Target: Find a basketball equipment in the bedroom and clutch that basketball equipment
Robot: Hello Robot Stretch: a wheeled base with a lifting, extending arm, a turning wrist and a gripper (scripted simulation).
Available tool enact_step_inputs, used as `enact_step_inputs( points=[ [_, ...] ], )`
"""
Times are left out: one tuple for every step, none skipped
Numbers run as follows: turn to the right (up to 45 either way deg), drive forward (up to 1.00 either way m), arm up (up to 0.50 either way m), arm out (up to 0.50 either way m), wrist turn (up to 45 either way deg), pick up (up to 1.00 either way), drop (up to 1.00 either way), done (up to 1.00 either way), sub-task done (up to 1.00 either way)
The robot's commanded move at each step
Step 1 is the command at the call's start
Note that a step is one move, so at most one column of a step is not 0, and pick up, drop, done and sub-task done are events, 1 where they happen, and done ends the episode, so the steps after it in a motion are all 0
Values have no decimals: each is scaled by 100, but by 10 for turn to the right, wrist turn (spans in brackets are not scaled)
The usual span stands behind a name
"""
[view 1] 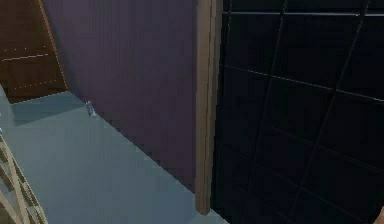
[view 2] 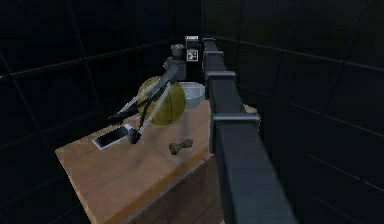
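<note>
Yellowish ball (view 2: 168,100) sits on surface (view 2: 100,165) at/behind fingers (view 2: 132,106). Finger state and whether anything is held: cannot tell. Robot shd centre fingers on ball's widest pt before lifting, clear of bowl (view 2: 192,92) beyond.

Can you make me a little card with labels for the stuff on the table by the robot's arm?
table: wooden, dark tiled walls around it
ball: round, yellowish, on the table
bowl: white, just right of the ball
flat thing: pale, phone-like, near the table's left side
small thing: brown, below the ball
arm: dark bar
claw: at the ball; cannot tell whether it holds anything
</note>
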Motion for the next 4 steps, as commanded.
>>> enact_step_inputs(
  points=[
    [0, 0, 0, 0, 450, 0, 0, 0, 0],
    [0, 0, 0, 0, 450, 0, 0, 0, 0],
    [0, 0, 0, 0, 180, 0, 0, 0, 0],
    [0, 0, -14, 0, 0, 0, 0, 0, 0]
  ],
)
